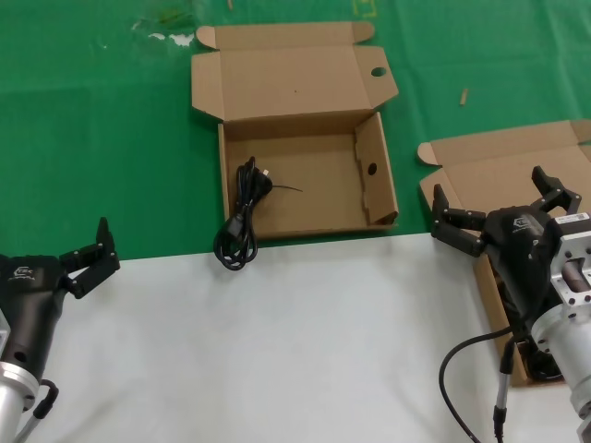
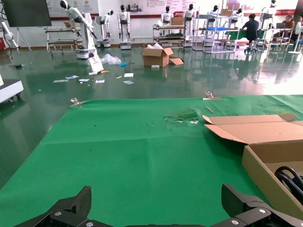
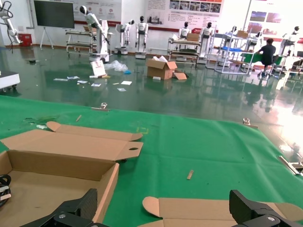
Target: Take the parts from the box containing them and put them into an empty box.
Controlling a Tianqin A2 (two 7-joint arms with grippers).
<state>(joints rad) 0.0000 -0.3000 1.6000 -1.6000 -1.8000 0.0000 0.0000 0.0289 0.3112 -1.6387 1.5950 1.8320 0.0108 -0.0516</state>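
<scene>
The empty box (image 1: 314,189), with a round finger hole in its lid corner, lies open at the middle back, and shows again in the right wrist view (image 3: 61,165). One black cable bundle (image 1: 242,220) lies across its front left corner, with one end inside and its loop out on the white surface. In the left wrist view that cable (image 2: 289,178) shows inside the box wall (image 2: 265,172). The plain-lidded box (image 1: 503,166) sits at the right. My right gripper (image 1: 489,189) hovers open over it, hiding most of its inside. My left gripper (image 1: 88,245) waits open at the lower left, holding nothing.
A green mat (image 1: 102,138) covers the far half of the table and a white surface (image 1: 305,341) covers the near half. A small wooden scrap (image 1: 464,96) lies on the mat behind the right box. The right arm's own cable (image 1: 462,360) loops over the white surface.
</scene>
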